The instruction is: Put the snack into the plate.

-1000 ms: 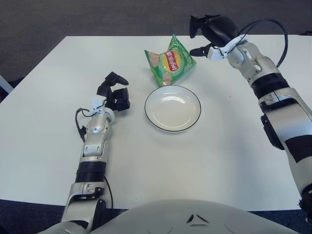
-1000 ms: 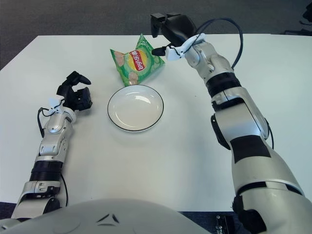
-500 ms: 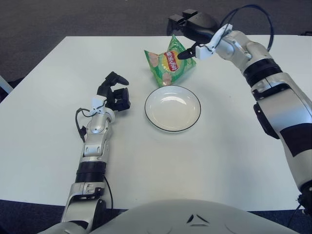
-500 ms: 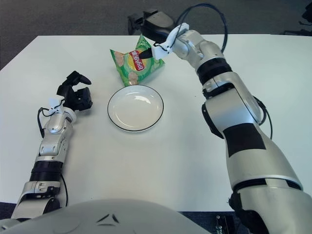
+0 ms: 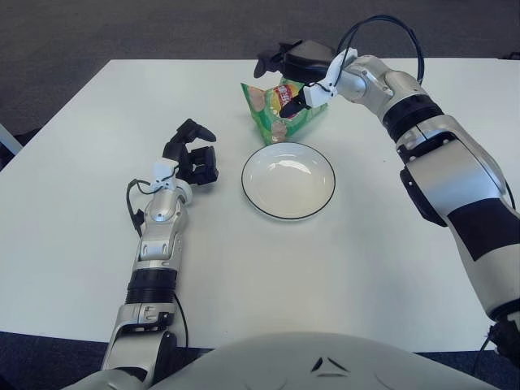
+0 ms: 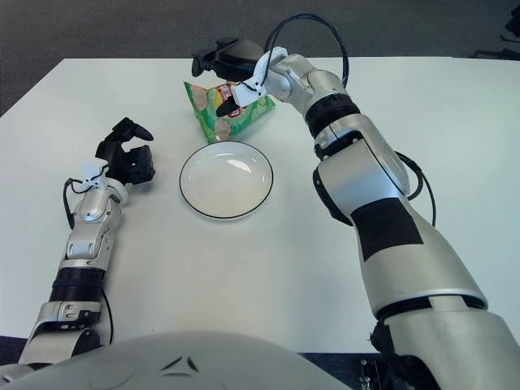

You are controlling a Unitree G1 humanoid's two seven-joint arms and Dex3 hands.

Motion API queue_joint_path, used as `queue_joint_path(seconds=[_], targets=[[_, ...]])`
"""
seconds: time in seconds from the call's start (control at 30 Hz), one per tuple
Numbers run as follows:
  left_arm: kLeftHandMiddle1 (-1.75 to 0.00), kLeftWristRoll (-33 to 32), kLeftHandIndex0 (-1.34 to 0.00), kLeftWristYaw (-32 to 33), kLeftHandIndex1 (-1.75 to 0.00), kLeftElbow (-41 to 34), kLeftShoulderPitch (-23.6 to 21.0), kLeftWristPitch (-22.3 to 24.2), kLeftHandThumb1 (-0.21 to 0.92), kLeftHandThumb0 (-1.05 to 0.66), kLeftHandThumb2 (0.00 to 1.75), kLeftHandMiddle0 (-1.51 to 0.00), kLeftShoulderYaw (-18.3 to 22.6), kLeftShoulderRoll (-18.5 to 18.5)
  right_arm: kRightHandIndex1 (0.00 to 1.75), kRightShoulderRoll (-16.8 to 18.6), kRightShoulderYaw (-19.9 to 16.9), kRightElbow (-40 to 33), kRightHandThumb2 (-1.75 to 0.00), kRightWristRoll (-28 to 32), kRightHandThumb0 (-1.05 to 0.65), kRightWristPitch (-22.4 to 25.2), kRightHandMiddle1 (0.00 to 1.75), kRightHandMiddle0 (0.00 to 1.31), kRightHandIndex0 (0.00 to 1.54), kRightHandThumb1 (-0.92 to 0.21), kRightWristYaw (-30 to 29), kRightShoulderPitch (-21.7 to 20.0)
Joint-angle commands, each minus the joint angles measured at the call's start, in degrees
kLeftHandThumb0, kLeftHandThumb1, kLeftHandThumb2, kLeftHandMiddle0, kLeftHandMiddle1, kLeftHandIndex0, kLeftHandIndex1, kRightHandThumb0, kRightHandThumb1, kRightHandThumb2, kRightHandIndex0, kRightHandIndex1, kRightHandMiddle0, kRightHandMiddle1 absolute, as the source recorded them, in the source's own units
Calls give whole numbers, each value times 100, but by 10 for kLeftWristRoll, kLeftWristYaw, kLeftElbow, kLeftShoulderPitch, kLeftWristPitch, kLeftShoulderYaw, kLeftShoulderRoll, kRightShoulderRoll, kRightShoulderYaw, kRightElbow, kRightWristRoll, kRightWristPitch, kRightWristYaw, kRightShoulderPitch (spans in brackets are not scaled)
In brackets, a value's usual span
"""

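Up top, right hand (image 5: pixel 288 77) over snack (image 5: pixel 272 114)

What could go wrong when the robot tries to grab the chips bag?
The right hand sits over the top of the snack bag, fingers spread, not yet gripping. The bag might slide away or get crushed. It could also catch the rim of the plate just in front. The left hand shows left of the plate.

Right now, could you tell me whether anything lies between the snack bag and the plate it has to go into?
Nothing visible does. The snack bag sits just beyond the plate, with only bare table between them. The right robot hand is over the bag's top; the left robot hand shows to the plate's left, off that path.
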Motion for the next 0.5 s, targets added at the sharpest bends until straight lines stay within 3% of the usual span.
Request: queue_joint_path(seconds=[0.0, 0.47], targets=[[-175, -5, -53, -2, -175, 24, 55, 2, 42, -45, 118, -126, -1, -15, 41, 18, 6, 10, -27, 1, -105, 5, 66, 0, 0, -92, -4, -16], [-175, -2, -54, 1, -175, 11, 63, 9, 40, -45, 121, -127, -4, -16, 17, 44, 10, 34, -43, 1, -105, 48, 63, 0, 0, -92, 12, -4]])
